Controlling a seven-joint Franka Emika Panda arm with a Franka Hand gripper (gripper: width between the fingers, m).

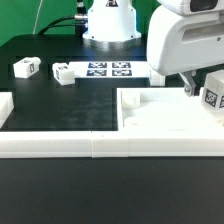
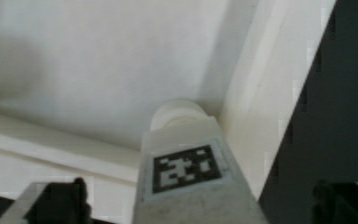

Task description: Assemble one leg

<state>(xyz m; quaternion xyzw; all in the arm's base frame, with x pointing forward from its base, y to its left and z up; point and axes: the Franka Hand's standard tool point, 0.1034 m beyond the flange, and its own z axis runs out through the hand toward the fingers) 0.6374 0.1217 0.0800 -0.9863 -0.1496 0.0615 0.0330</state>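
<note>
Find the leg (image 2: 190,165) at three o'clock in the exterior view, standing upright on the large white panel (image 1: 160,118), near the panel's own two-o'clock corner, with the tag turned toward the wrist camera. Read the rounded end as meeting a corner recess; cannot tell how deep. Note the gripper (image 2: 202,203) straddling the leg with fingers (image 2: 60,203) spread wide, a gap on each side, clamped on nothing.

Judge the step as seating and turning the leg into the panel. To do it well:

- Centre over the leg first, with equal gaps on both sides, before closing.
- Close low enough for a firm hold, yet clear of the panel.
- Hold the leg plumb and avoid any sideways push, likely to tip the leg or drag the panel.
- Turn about the leg's own axis, with light downward pressure only.
- Release, wind back and grip again rather than forcing one long twist.
- Stop on meeting firm resistance.

Leave alone the loose leg (image 1: 25,67) at ten o'clock, the second loose leg (image 1: 62,72) just beside, the marker board (image 1: 108,70) at twelve o'clock and the white rails (image 1: 60,145) at seven o'clock, all well apart from the work.
</note>
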